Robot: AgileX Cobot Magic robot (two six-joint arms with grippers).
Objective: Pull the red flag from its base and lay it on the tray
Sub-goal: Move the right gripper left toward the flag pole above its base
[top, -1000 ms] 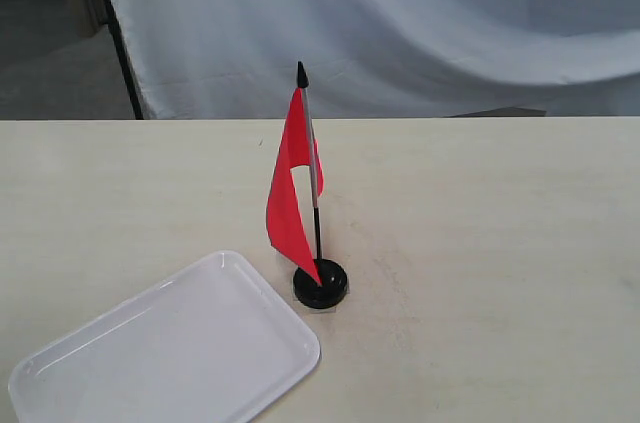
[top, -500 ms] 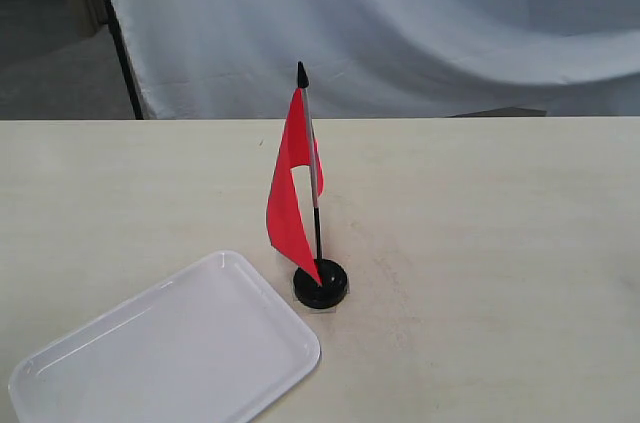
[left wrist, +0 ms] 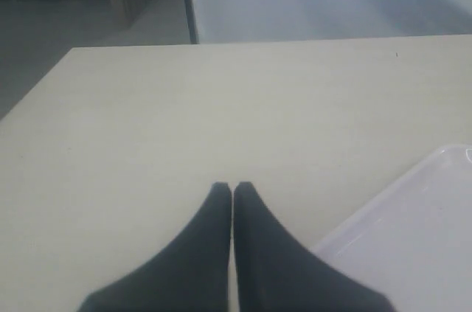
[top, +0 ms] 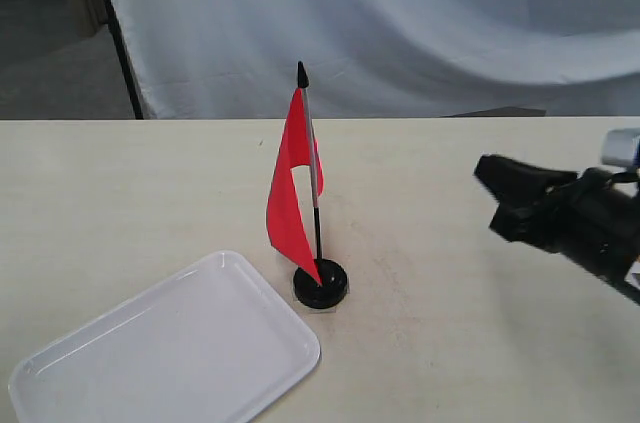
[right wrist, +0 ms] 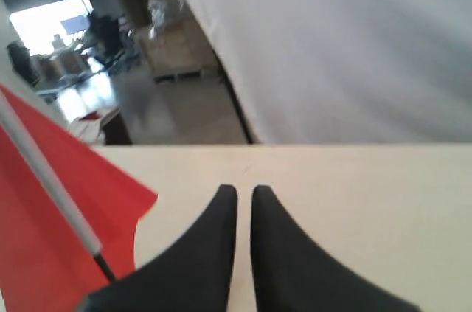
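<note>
Right gripper (right wrist: pixel 244 191) hovered nearly closed, clear of the red flag (top: pixel 290 193) I saw upright in the base (top: pixel 321 286). Left gripper (left wrist: pixel 232 188) sat closed beside the tray (top: pixel 170 353).

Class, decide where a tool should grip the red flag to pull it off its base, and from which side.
Probably the bare lower pole just above the base, from the exterior view's right, where the right tool is. The cloth hangs left of the pole, which stands upright, so pull straight up.
</note>
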